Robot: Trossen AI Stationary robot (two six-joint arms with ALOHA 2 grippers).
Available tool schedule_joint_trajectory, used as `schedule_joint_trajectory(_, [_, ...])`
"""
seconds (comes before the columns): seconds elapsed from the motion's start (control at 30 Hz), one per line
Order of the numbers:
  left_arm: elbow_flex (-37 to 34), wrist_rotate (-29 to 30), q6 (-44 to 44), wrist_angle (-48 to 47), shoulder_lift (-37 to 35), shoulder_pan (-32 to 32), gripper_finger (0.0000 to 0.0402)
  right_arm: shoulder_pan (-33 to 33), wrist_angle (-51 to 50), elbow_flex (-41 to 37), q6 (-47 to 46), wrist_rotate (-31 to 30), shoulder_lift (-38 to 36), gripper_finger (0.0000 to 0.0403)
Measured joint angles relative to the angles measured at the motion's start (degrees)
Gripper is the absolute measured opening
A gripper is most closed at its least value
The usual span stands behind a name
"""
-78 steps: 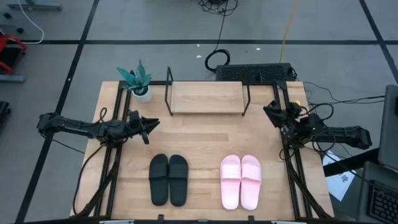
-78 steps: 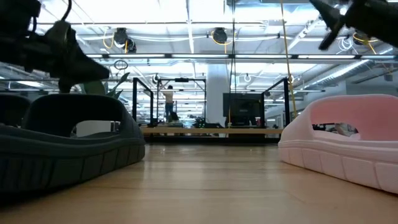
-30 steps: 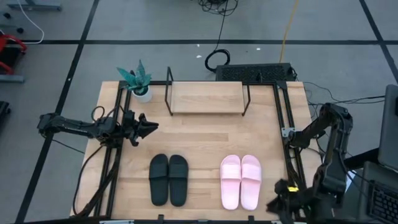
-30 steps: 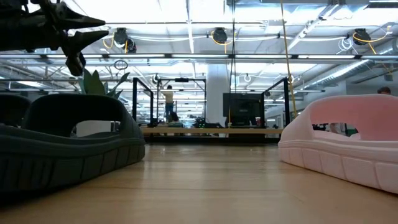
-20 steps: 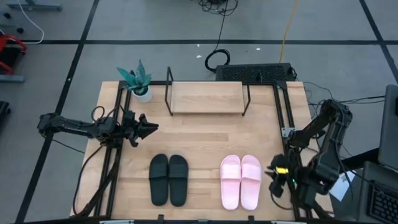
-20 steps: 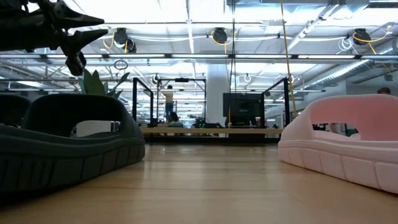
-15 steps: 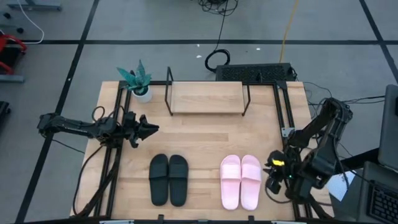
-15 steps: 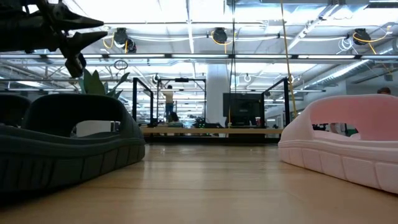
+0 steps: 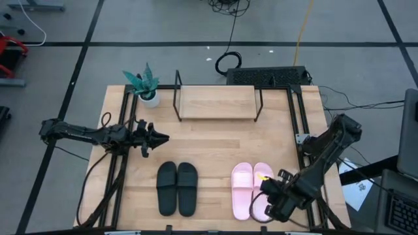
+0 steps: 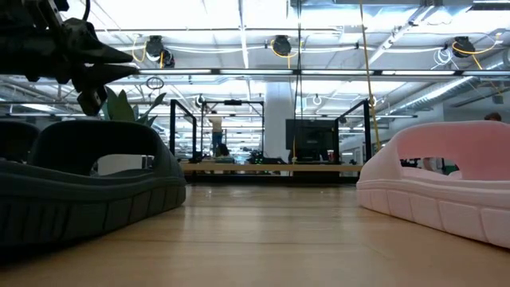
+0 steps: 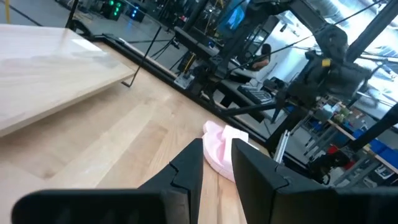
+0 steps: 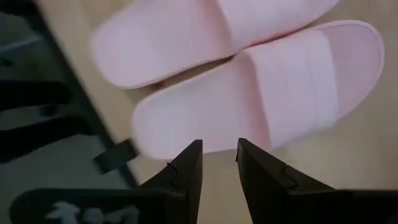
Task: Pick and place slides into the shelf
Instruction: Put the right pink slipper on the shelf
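Right gripper (image 9: 271, 203), fingers narrowly parted and empty, is being hovered at the pink slides (image 9: 252, 190), heel end, likely for pickup; shelf (image 9: 217, 102) is being left empty. Left gripper (image 9: 159, 138), narrowly parted, is being parked near the black slides (image 9: 177, 188).

Overhead, straight down on the whole table (image 9: 215, 140). Low, level across the boards between both pairs. Wrist views close; pink slides (image 12: 249, 93) shared.

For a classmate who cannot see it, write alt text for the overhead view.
Two pairs of slides sit side by side near the table's front edge, the black pair left of the pink pair, and the shelf at the back stands empty. The right tool hangs over the pink pair's heels; the left tool hovers behind the black pair.
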State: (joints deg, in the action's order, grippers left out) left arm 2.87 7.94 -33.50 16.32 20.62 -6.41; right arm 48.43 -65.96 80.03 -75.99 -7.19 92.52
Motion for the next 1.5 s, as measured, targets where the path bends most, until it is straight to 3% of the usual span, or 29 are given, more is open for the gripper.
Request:
schedule_joint_trajectory(0.37, [0.0,0.0,0.2,0.0,0.0,0.0,0.0088,0.2,1.4,0.0,-4.3,2.9,5.8,0.0092])
schedule_joint_trajectory(0.63, [0.0,0.0,0.3,-0.4,0.0,0.0,0.0088,0.3,1.9,0.0,-5.4,2.8,5.2,0.0054])
schedule_joint_trajectory(1.13, [0.0,0.0,0.3,-1.5,0.0,0.0,0.0088,-0.4,18.1,0.0,-11.0,4.3,2.8,0.0027])
schedule_joint_trajectory(1.33, [0.0,-0.5,-0.1,-1.5,0.0,0.0,0.0088,0.2,27.9,0.9,-8.5,-2.1,2.9,0.0009])
schedule_joint_trajectory(1.5, [0.0,-2.4,-0.2,-1.6,0.0,0.0,0.0088,3.8,27.9,9.2,-7.5,-13.7,4.5,0.0001])
